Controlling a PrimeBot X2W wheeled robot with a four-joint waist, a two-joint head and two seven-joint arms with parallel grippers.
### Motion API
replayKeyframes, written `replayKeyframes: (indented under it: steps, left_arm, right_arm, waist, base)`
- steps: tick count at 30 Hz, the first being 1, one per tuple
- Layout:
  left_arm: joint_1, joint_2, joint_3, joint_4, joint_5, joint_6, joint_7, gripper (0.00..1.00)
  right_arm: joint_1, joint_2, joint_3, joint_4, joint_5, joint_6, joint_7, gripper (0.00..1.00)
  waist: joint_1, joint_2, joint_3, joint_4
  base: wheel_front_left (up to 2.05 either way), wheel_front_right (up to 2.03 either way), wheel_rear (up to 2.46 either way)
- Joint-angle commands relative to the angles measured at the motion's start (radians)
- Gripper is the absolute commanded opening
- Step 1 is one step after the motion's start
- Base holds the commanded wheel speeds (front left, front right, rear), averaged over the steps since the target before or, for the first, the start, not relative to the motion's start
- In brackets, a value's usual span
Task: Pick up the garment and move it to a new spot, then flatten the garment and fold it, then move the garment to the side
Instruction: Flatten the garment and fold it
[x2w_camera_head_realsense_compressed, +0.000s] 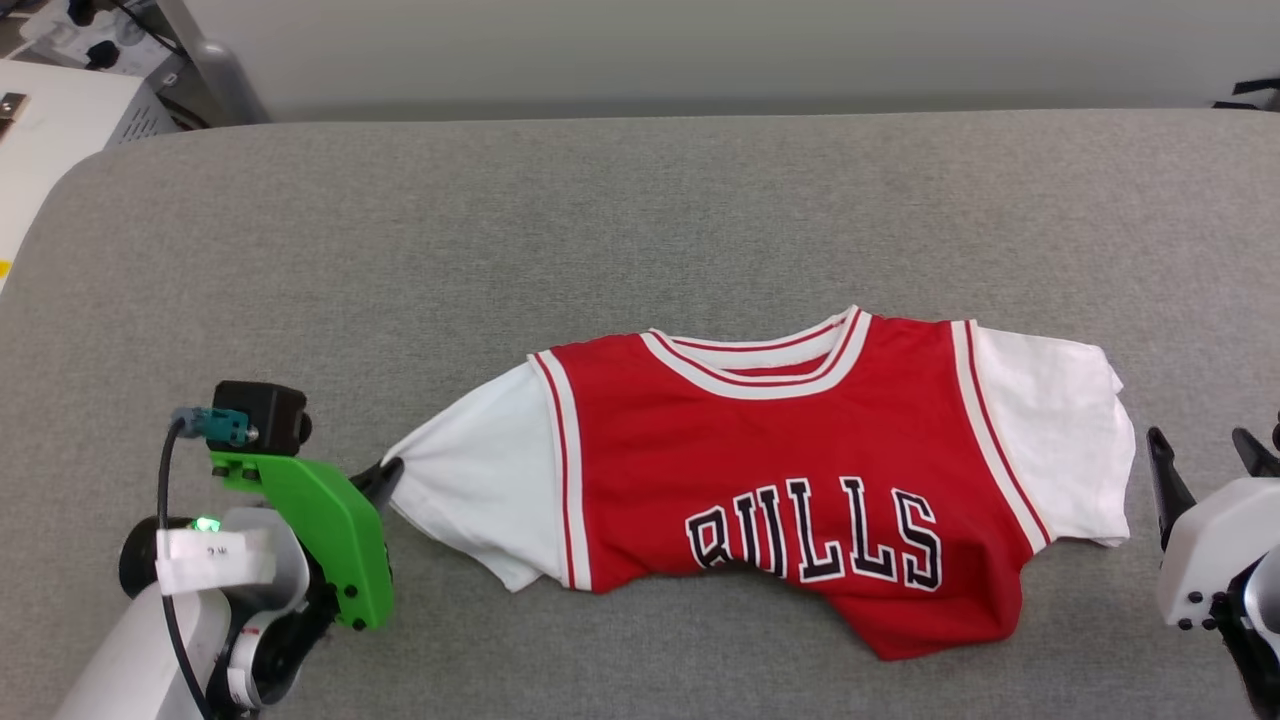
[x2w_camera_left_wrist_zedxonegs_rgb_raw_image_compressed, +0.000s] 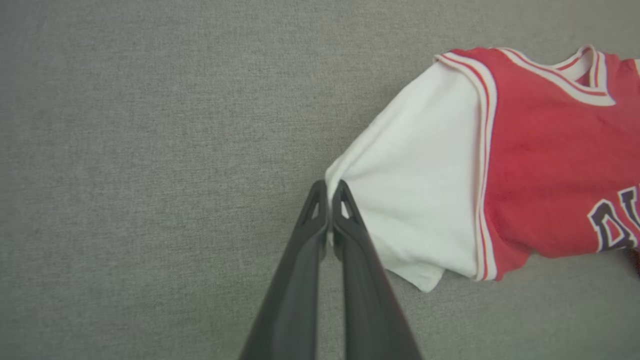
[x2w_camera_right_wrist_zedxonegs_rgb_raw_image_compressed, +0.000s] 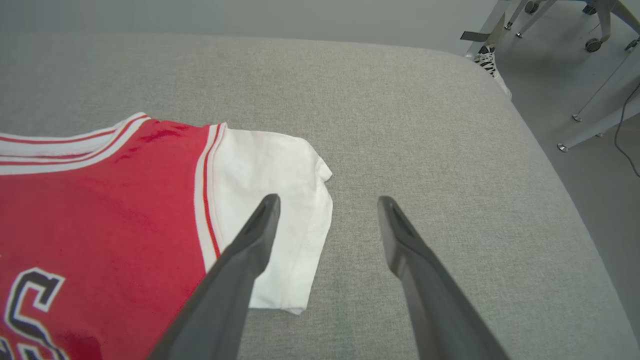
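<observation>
Nearest on the left, the left pincer (x2w_camera_left_wrist_zedxonegs_rgb_raw_image_compressed: 330, 187) is closed tight on the tip of one white sleeve (x2w_camera_left_wrist_zedxonegs_rgb_raw_image_compressed: 410, 165), and the sleeve is pulled to a point there. On the right, the right pincer (x2w_camera_right_wrist_zedxonegs_rgb_raw_image_compressed: 328, 200) is held wide open with nothing in it, one finger above the other white sleeve (x2w_camera_right_wrist_zedxonegs_rgb_raw_image_compressed: 270, 165) and one above bare cloth.

The garment (x2w_camera_head_realsense_compressed: 800, 450) is laid between the two pincers, front side up, so it is found to the right of the left pincer and to the left of the right one. Its long line is run from side to side, sleeve to sleeve. The bottom part looks bunched and tucked under, so it is likely that more pulling flat is needed. Each arm is close to its own sleeve, and the right sleeve is not yet gripped.

All of it is carried by a table (x2w_camera_head_realsense_compressed: 640, 220) covered in soft grey cloth, with round corners. Farther off, a pale wall is seen, and a smooth floor with thin metal legs (x2w_camera_right_wrist_zedxonegs_rgb_raw_image_compressed: 590, 130).
</observation>
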Motion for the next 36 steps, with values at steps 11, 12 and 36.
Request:
replayKeyframes:
  steps: [11, 12, 36]
  left_arm:
    - [0.081, 0.032, -0.029, -0.264, 0.039, 0.069, 0.062, 0.00]
    - [0.078, 0.032, -0.030, -0.275, 0.042, 0.071, 0.064, 0.00]
    - [-0.022, 0.018, -0.054, -0.296, 0.056, 0.046, 0.057, 0.00]
  right_arm:
    - [-0.171, -0.194, 0.076, 0.078, 0.093, -0.001, 0.405, 1.00]
    - [-0.189, -0.203, 0.082, 0.090, 0.104, -0.001, 0.422, 1.00]
    - [-0.346, -0.294, 0.235, 0.450, 0.160, -0.001, 0.441, 0.28]
  waist:
    - [0.0000, -0.0001, 0.056, 0.075]
    - [0.0000, -0.0001, 0.064, 0.079]
    - [0.0000, -0.0001, 0.192, 0.141]
  base:
    - [0.00, 0.00, 0.00]
    - [0.00, 0.00, 0.00]
    - [0.00, 0.00, 0.00]
